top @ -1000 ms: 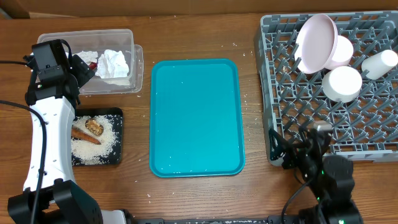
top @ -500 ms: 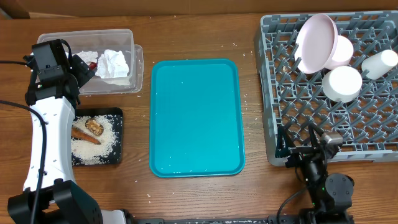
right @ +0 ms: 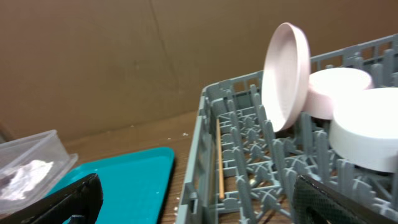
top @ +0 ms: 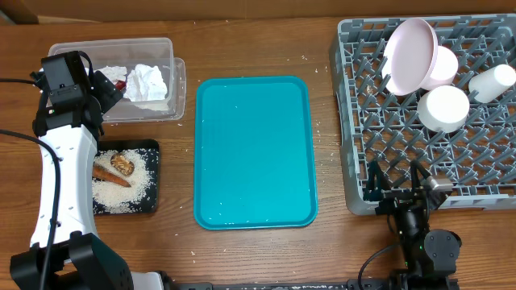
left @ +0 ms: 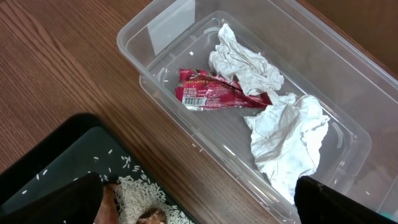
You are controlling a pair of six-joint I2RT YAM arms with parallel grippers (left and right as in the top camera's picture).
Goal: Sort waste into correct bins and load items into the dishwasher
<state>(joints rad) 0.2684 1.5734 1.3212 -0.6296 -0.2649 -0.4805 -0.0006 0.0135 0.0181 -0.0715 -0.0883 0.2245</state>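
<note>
The left tool (top: 110, 87) hangs spread wide and empty over the near edge of the clear plastic rectangular tub (top: 113, 43). The tub holds crumpled white paper napkins (top: 149, 82) and a red shiny wrapper (left: 214, 93). Just nearer, the shallow black rectangular tray (top: 154, 179) carries white rice grains (top: 121, 192), an orange-brown carrot-like stick (top: 109, 173) and a brown lumpy food bit (top: 122, 163). The right tool (top: 397, 189), also wide and empty, sits at the near edge of the large grey plastic dish rack (top: 403, 141). At the rack's far side are a large pale pink round plate (top: 409, 55), a small pink bowl, a small white bowl (top: 442, 107) and a small white cup (top: 493, 82).
</note>
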